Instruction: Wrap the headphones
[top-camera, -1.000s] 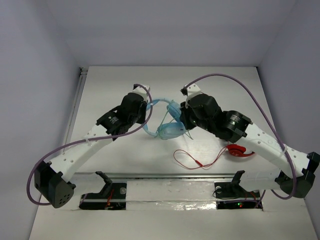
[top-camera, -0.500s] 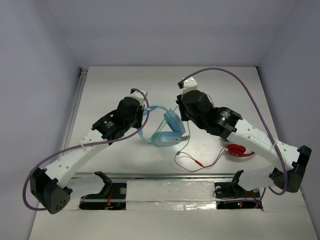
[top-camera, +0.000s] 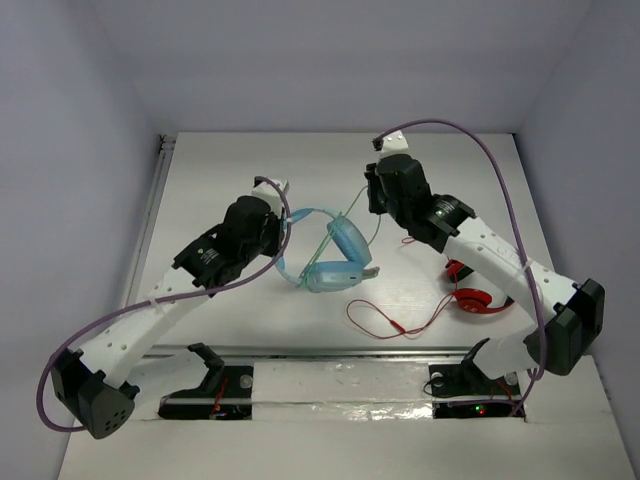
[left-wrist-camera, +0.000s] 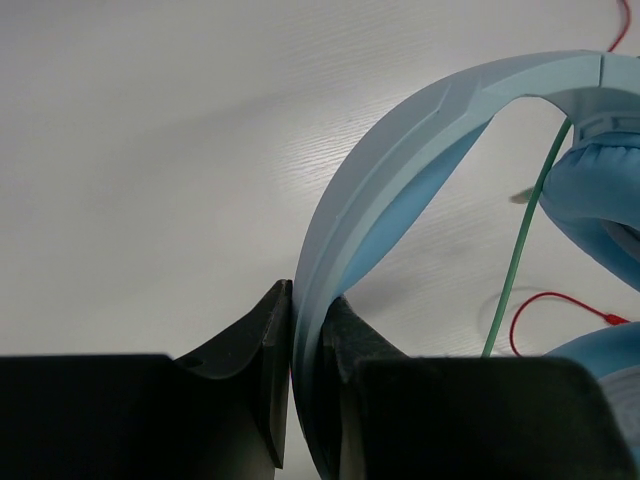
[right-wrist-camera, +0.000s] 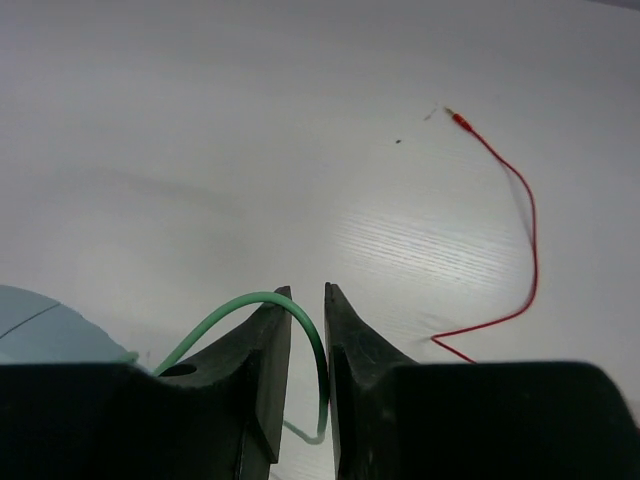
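1. Held up in the air over the middle of the table (top-camera: 230, 160): the headphones (top-camera: 335, 258), light blue, with the two oval cups folded close together. One cup is nearer the table's far edge and the other nearer its near edge.
2. Arching away from the cups toward the table's left side: the pale headband (top-camera: 303, 214), curving back round toward the far edge.
3. Left gripper (left-wrist-camera: 308, 300): clamped on the headband at the part of the arc nearest the table's left side. In the left wrist view, both dark fingers (left-wrist-camera: 270, 340) pressed flat against the band's two faces.
4. Right gripper (right-wrist-camera: 307, 295): held above the table just beyond the cups, toward the far edge and a little toward the right side. Fingers parted only narrowly.
5. Looping over one finger of the right gripper and dropping through the slot between the two: the thin mint-green cable (right-wrist-camera: 250, 300). Slot plainly wider than the cable, so not pinched anywhere visible.
6. In the top view, the same cable seen as a fine line running from the right gripper toward the cups at the table's middle.
7. Toward the table's right side and near edge, well apart from the light blue pair: the smaller red headphones (top-camera: 475, 298).
8. Trailing from them across the table, between the blue cups and the near edge: a thin red cable (top-camera: 385, 325), in a loose bend.
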